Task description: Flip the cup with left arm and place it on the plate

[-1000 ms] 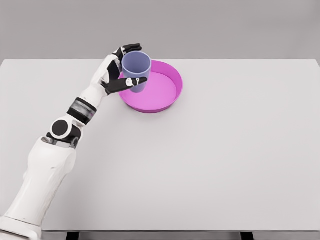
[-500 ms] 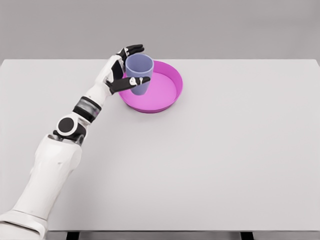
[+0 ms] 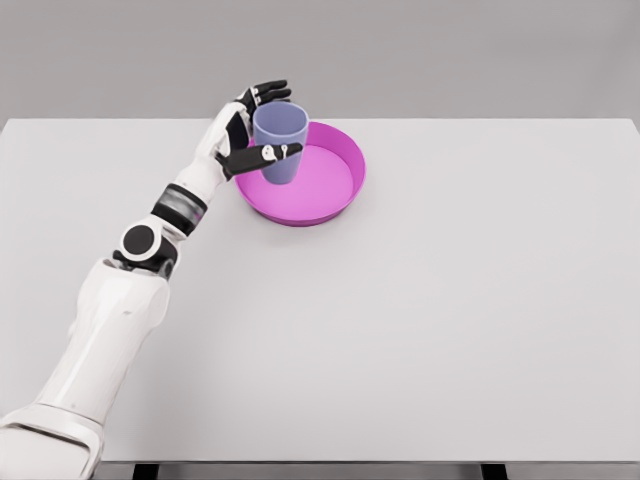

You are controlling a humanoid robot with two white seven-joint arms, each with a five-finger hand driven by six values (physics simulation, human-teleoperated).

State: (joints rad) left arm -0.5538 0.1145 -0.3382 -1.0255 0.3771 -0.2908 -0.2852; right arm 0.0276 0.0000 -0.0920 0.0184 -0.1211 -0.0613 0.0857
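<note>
White, jointed, seven-joint left arm (image 3: 130, 300): enters at the lower left corner of the head view and runs diagonally up and to the right across the table. Broad white upper segment low in the frame; a round black-and-white joint above it; a dark grey band on the forearm further up.

Left hand (image 3: 248, 128): white back, black fingers. Held at the left side of the cup. The fingers (image 3: 268, 94) curve over behind the cup's rim; the thumb reaches across the front of the cup wall, its tip at the right edge of the wall. The hand holds the cup.

Cup (image 3: 280, 143): pale blue-violet, plain, no handle. Upright, mouth upward, interior visible. Held by the hand above the left part of the plate, not yet set down.

Plate (image 3: 340, 185): magenta, round, shallow, with a raised wall. Lies flat on the table in the upper middle of the view, near the far edge, just right of the hand. The right and near parts of its floor show bare.

Table (image 3: 450, 320): light grey, flat, rectangular, filling most of the frame. Dark legs or supports show at the lower edge. Plain grey backdrop behind the far edge.
</note>
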